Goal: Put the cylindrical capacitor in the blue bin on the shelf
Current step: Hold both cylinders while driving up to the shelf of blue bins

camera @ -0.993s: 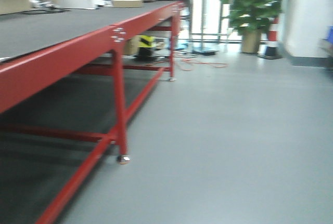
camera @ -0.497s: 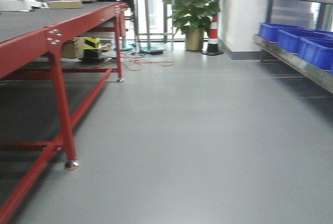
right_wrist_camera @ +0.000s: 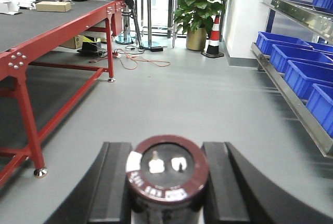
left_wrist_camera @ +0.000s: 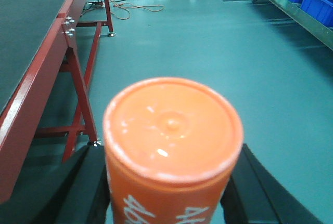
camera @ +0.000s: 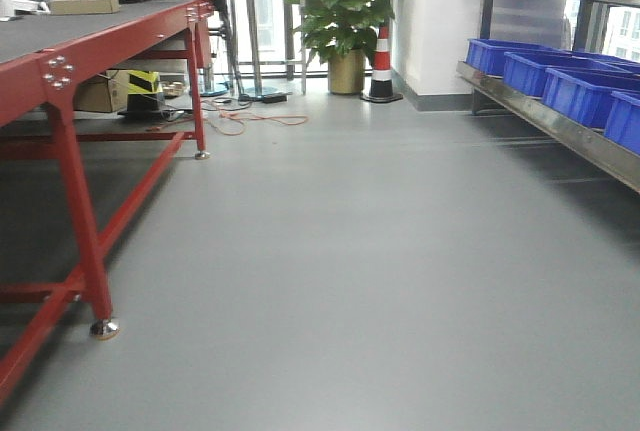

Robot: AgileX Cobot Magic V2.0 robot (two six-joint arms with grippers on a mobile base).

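Note:
In the right wrist view, my right gripper [right_wrist_camera: 167,182] is shut on the cylindrical capacitor [right_wrist_camera: 167,169], a dark brown can with two metal terminals on its top face. My left gripper [left_wrist_camera: 171,182] is shut on an orange cylinder [left_wrist_camera: 173,125] with white lettering on its side. The steel shelf [camera: 560,126] runs along the right, well ahead of both grippers, and carries a row of blue bins [camera: 575,91]. The right wrist view shows the same shelf [right_wrist_camera: 291,96] and blue bins [right_wrist_camera: 299,73]. Neither gripper appears in the front view.
A red-framed table [camera: 70,61] with a dark top lines the left side, cardboard boxes [camera: 85,3] on it. Grey floor stretches between table and shelf. At the far end stand a potted plant [camera: 345,1], a striped cone [camera: 381,63] and loose cables [camera: 250,116].
The front view has swung to the right: the red table slid toward the left edge, and the shelf with blue bins came into view on the right.

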